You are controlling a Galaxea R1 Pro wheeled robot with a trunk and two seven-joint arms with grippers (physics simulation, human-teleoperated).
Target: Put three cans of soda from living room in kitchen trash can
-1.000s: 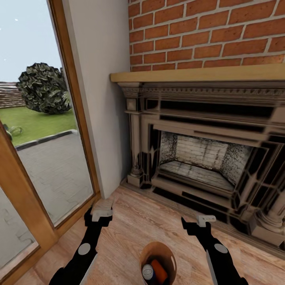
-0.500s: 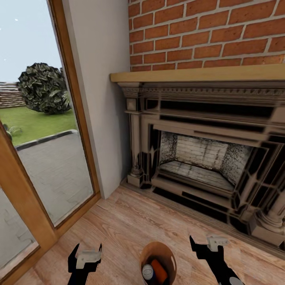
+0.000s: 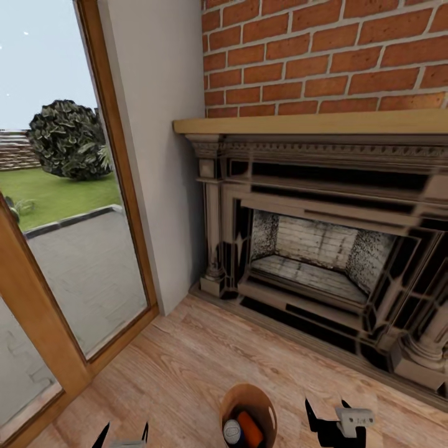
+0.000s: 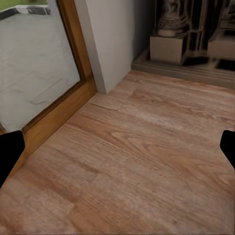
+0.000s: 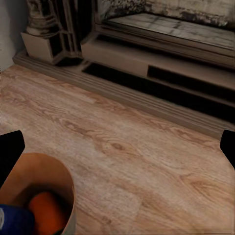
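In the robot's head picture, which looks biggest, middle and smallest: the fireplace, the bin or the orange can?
1. Fireplace, by far the largest.
2. Bin, though it's partly cut off by the picture's bottom edge.
3. Orange can, lying inside the bin beside a silver-topped can that looks about the same size.

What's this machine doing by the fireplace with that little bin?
A two-armed robot stands on the wood floor before a dark fireplace and brick wall, beside a big window. A small bin sits low in front of it, holding an orange soda can and a blue one with a silver top. Both claws, left and right, are open and empty, gripping nothing.
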